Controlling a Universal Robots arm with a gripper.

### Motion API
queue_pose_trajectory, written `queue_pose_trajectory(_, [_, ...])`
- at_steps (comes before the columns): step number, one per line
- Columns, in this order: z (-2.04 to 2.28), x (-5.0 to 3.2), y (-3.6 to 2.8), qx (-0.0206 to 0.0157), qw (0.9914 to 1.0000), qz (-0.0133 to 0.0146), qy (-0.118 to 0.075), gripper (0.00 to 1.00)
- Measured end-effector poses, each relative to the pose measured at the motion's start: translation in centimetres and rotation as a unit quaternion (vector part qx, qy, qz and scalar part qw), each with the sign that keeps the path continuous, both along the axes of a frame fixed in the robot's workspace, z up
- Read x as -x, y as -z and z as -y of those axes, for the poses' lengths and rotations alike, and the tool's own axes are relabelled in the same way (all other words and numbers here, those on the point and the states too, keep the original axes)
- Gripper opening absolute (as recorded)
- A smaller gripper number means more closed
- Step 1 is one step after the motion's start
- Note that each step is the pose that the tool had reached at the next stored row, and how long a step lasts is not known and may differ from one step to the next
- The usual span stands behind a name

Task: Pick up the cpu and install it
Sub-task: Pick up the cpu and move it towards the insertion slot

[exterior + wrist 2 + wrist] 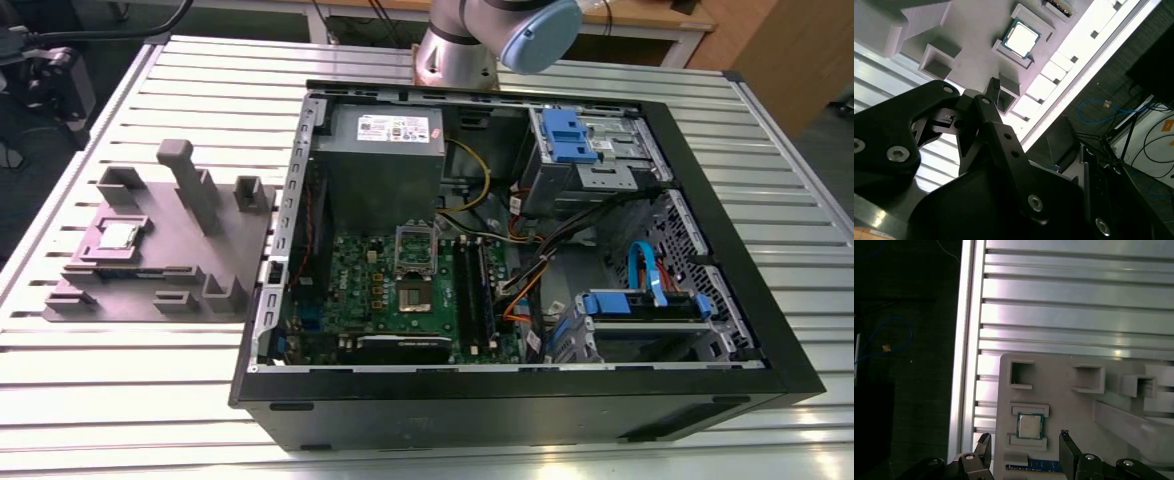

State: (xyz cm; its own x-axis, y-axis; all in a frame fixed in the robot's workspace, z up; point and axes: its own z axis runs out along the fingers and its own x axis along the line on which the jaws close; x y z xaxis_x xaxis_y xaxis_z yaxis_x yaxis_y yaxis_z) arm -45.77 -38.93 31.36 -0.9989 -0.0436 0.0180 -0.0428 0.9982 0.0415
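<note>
The cpu point(118, 236) is seen seated in a recess of the grey holder point(214, 250), on the table point(134, 400) at the exterior view's left, well apart from the open case point(534, 405). In the first wrist view the gripper point(1024, 436) is held over it, fingers point(1068, 455) spread to either side, seemingly untouching.

Robotics lab, slotted alu table point(134, 400), open PC case point(534, 405), robot arm point(467, 45)

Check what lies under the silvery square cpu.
The silvery square cpu rests in a pocket of the grey moulded holder block on the slatted metal table. Its pocket floor is covered.
</note>
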Motion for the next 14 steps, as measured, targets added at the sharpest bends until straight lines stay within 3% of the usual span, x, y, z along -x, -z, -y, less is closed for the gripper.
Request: queue_pose_trajectory(14, [0.06, 0.0, 0.21, 0.0, 1.0, -0.0001, 0.0, 0.65])
